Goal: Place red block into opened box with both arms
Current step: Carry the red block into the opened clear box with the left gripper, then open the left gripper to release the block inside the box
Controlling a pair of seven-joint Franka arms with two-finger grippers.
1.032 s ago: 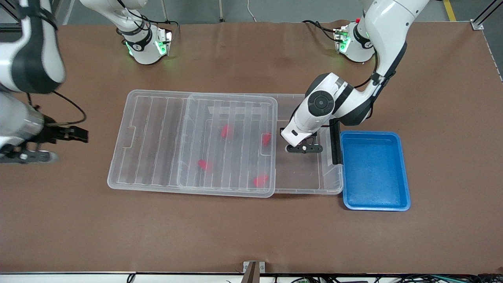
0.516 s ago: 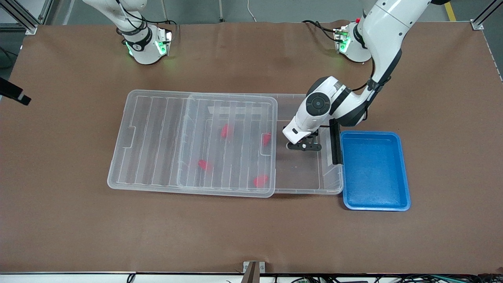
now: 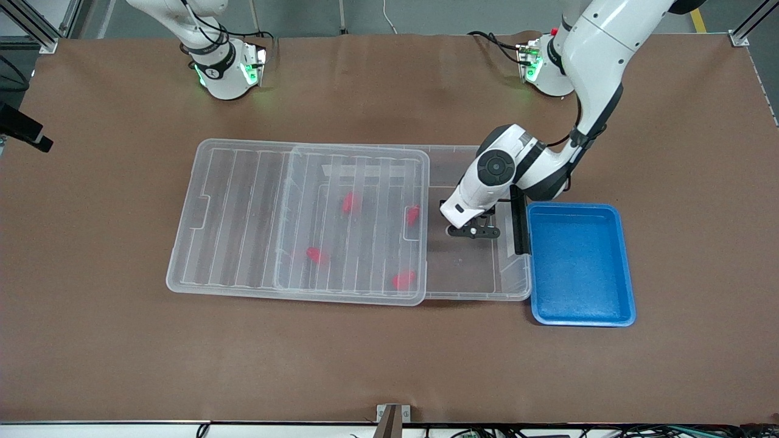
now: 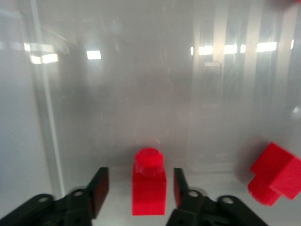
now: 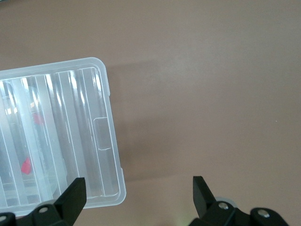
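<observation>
While hidden beneath the wrist in the front view, shows in the left wrist view as red block (image 4: 149,186), down in the uncovered end of the box (image 3: 475,297), middle of the front frame. Sits between the parted fingers of the left gripper (image 4: 141,181), seemingly clear of both, long axis along them, stub pointing away. Calls, by judgement, for a straight lift out. Leaves right gripper (image 5: 138,188), spread wide, waiting over bare table beside the lid (image 5: 61,136) corner.

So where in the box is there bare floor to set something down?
The uncovered end of the box, between the lid edge and the black latch bar, nearer the front camera than the left gripper, is bare. Crowded: the spot under that gripper, whose jaws flank a red block, and the lidded part with more blocks.
</observation>
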